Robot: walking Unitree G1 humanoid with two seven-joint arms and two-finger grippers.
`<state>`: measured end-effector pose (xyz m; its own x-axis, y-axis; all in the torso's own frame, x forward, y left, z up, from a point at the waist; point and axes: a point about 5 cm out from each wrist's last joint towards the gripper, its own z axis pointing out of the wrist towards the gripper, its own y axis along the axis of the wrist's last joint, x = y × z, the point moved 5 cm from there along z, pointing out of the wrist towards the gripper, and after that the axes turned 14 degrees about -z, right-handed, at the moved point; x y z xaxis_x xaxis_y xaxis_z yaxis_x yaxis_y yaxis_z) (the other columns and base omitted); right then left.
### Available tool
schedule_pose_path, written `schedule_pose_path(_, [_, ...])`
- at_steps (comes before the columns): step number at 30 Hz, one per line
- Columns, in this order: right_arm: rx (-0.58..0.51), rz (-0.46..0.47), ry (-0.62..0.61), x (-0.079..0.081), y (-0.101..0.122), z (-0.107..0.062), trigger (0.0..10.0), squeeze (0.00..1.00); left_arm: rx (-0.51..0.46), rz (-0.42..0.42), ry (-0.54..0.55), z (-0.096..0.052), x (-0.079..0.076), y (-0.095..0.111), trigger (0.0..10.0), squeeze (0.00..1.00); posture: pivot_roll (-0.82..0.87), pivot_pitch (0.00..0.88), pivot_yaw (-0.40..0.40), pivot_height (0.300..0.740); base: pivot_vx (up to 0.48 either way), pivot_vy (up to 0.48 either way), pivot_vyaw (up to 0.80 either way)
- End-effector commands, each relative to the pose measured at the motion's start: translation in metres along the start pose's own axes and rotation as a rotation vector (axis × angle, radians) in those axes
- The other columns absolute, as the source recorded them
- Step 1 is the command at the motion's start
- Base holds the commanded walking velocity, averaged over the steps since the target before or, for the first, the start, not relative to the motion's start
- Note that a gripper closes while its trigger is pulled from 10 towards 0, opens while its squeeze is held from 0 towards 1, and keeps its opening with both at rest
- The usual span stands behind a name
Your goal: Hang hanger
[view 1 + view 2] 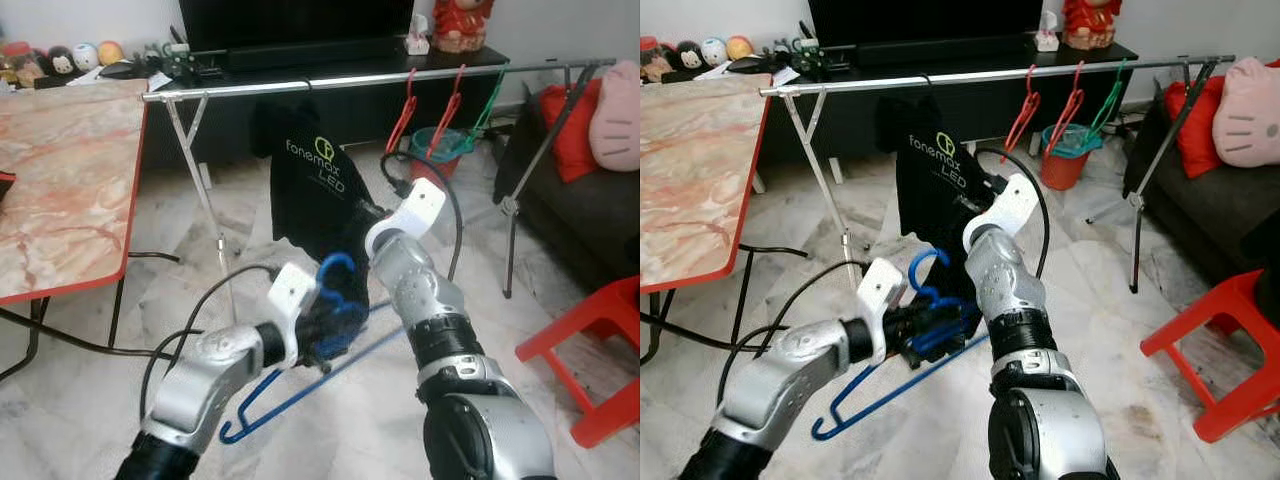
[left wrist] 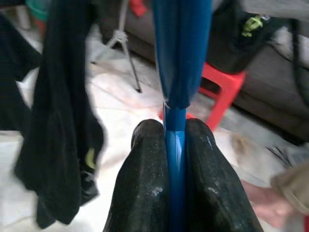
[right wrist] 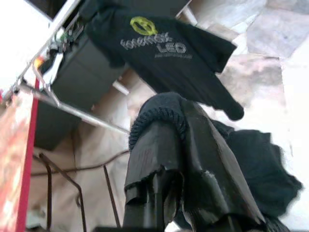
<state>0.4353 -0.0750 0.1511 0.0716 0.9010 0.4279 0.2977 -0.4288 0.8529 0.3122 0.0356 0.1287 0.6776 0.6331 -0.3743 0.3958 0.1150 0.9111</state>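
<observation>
Item: blue hanger (image 1: 300, 395), held low over the floor, well short of the rail (image 1: 380, 78). Left gripper (image 2: 175, 145): jaws clamped on the hanger's neck. Right gripper (image 3: 166, 159): jaws draped in black cloth (image 3: 203, 159), state could not be told. Black shirt (image 1: 315, 175) hung on the rail. Risk, as judged: the cloth could slide off or snag the hook during the lift.

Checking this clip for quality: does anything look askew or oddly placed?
Mildly. The blue hanger hangs tilted with its bar low near the floor, pinched in the left gripper. Dark cloth is draped over the right gripper's fingers. On the rail, a black T-shirt and spare hangers hang normally.
</observation>
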Motion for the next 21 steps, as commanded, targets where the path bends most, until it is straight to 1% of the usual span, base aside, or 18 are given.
schedule_pose_path(1, [-0.017, 0.037, 0.051, 0.026, 0.006, -0.003, 10.0, 0.00, -0.013, -0.006, 0.036, 0.003, 0.003, 0.006, 10.0, 0.00, 0.01, 0.000, -0.025, 0.740, 0.000, 0.000, 0.00])
schedule_pose_path(4, [-0.019, 0.046, 0.079, 0.036, 0.007, -0.004, 10.0, 0.00, -0.017, -0.016, 0.055, 0.008, 0.000, 0.008, 10.0, 0.00, 0.01, 0.000, -0.024, 0.740, 0.000, 0.000, 0.00])
schedule_pose_path(6, [-0.031, 0.061, 0.092, 0.044, 0.012, -0.006, 10.0, 0.00, -0.016, -0.062, 0.133, 0.015, 0.002, 0.007, 10.0, 0.00, 0.01, 0.000, -0.024, 0.740, 0.000, 0.000, 0.00])
schedule_pose_path(8, [-0.033, 0.066, 0.093, 0.046, 0.013, -0.006, 10.0, 0.00, -0.023, -0.082, 0.153, 0.017, 0.003, 0.008, 10.0, 0.00, 0.01, 0.000, -0.021, 0.740, 0.000, 0.000, 0.00])
schedule_pose_path(9, [-0.034, 0.071, 0.099, 0.048, 0.014, -0.006, 10.0, 0.00, -0.027, -0.101, 0.154, 0.017, 0.003, 0.008, 10.0, 0.00, 0.01, 0.000, -0.021, 0.740, 0.000, 0.000, 0.00])
schedule_pose_path(10, [-0.034, 0.082, 0.125, 0.057, 0.015, -0.007, 10.0, 0.00, -0.037, -0.158, 0.131, 0.021, -0.004, 0.009, 10.0, 0.00, 0.01, 0.000, -0.021, 0.740, 0.000, 0.000, 0.00])
schedule_pose_path(11, [-0.033, 0.085, 0.134, 0.060, 0.015, -0.008, 10.0, 0.00, -0.041, -0.172, 0.116, 0.022, -0.007, 0.009, 10.0, 0.00, 0.01, 0.000, -0.021, 0.740, 0.000, 0.000, 0.00])
schedule_pose_path(12, [-0.030, 0.086, 0.169, 0.072, 0.014, -0.010, 10.0, 0.00, -0.026, -0.187, 0.085, 0.025, -0.014, 0.006, 10.0, 0.00, 0.01, 0.000, -0.023, 0.740, 0.000, 0.000, 0.00])
schedule_pose_path(13, [-0.030, 0.086, 0.169, 0.072, 0.014, -0.010, 10.0, 0.00, -0.026, -0.187, 0.085, 0.025, -0.014, 0.006, 10.0, 0.00, 0.01, 0.000, -0.023, 0.740, 0.000, 0.000, 0.00])
schedule_pose_path(14, [-0.029, 0.087, 0.202, 0.084, 0.013, -0.014, 10.0, 0.00, -0.021, -0.218, 0.105, 0.028, -0.015, 0.005, 10.0, 0.00, 0.01, 0.000, -0.023, 0.740, 0.000, 0.000, 0.00])
schedule_pose_path(15, [-0.029, 0.087, 0.202, 0.084, 0.013, -0.014, 10.0, 0.00, -0.021, -0.218, 0.105, 0.028, -0.015, 0.005, 10.0, 0.00, 0.01, 0.000, -0.023, 0.740, 0.000, 0.000, 0.00])
schedule_pose_path(16, [-0.030, 0.088, 0.214, 0.089, 0.013, -0.015, 10.0, 0.00, -0.024, -0.238, 0.125, 0.029, -0.013, 0.005, 10.0, 0.00, 0.01, 0.000, -0.023, 0.740, 0.000, 0.000, 0.00])
schedule_pose_path(18, [-0.022, 0.088, 0.259, 0.103, 0.010, -0.022, 10.0, 0.00, -0.038, -0.270, 0.176, 0.032, -0.008, 0.007, 10.0, 0.00, 0.01, 0.000, -0.023, 0.740, 0.000, 0.000, 0.00])
schedule_pose_path(21, [-0.016, 0.088, 0.269, 0.107, 0.008, -0.024, 10.0, 0.00, -0.044, -0.285, 0.190, 0.033, -0.006, 0.008, 10.0, 0.00, 0.01, 0.000, -0.023, 0.740, 0.000, 0.000, 0.00])
